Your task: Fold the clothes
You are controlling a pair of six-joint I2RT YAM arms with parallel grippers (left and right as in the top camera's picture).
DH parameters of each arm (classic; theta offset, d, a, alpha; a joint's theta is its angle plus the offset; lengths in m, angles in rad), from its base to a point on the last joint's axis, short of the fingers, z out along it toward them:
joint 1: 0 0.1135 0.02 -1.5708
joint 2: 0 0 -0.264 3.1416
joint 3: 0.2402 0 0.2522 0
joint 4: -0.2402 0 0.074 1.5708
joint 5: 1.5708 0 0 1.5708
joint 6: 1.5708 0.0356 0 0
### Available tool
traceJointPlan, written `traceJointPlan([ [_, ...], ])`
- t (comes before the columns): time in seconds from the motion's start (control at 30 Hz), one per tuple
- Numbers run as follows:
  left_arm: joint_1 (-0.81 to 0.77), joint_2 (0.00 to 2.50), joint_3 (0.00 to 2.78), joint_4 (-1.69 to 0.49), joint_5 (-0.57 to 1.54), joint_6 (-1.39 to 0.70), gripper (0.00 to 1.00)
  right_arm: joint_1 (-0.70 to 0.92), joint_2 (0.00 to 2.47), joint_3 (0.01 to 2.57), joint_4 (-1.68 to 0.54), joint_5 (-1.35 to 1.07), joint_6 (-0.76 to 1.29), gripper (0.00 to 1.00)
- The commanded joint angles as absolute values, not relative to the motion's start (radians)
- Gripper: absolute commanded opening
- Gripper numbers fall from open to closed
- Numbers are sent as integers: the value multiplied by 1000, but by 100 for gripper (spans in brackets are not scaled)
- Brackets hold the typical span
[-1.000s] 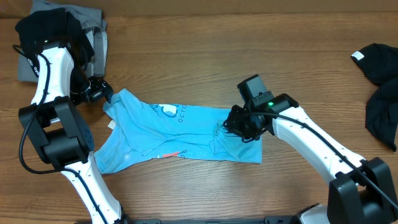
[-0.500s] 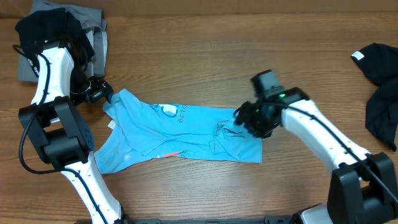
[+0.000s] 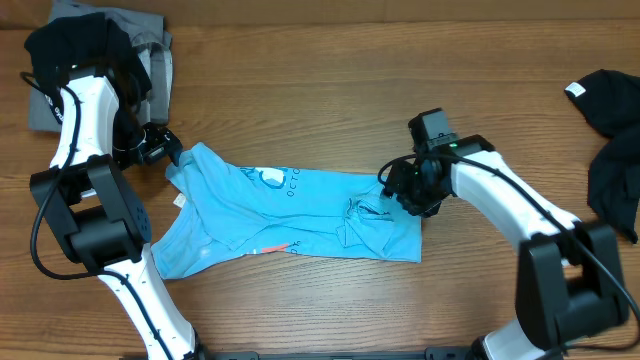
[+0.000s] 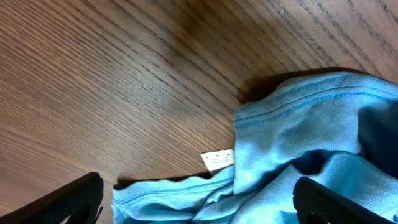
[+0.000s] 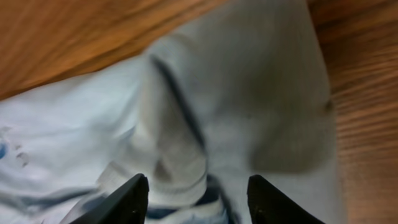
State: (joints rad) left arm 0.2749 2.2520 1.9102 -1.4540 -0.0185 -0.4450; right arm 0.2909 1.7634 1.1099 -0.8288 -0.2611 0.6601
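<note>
Wooden table [image 3: 330,60], with a light-blue T-shirt [image 3: 290,215] lying rumpled and half gathered across its middle. A black and grey heap [image 3: 90,40] sits at the back left corner, and a black garment [image 3: 615,120] at the right edge. The right gripper [image 3: 400,195] hovers over the shirt's right end, jaws apart, gripping nothing. The left gripper [image 3: 170,152] hangs wide open at the shirt's left edge, near a small white label [image 4: 217,160]. Folding looks barely begun. Next, a gripper probably needs to pinch an edge.
</note>
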Motion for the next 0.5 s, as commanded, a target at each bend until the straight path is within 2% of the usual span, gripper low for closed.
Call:
traceJointPlan([
  [0.0,267,2255,1925,-1458,-7,-449,100,297,1813,1111,-815,-295,654,52],
  [0.37,267,2255,1925,-1458,-7,-449,100,307,1820,1112,-759,-320,654,43],
  [0.47,267,2255,1925,-1458,-7,-450,100,321,1820,1112,-746,-327,654,37],
])
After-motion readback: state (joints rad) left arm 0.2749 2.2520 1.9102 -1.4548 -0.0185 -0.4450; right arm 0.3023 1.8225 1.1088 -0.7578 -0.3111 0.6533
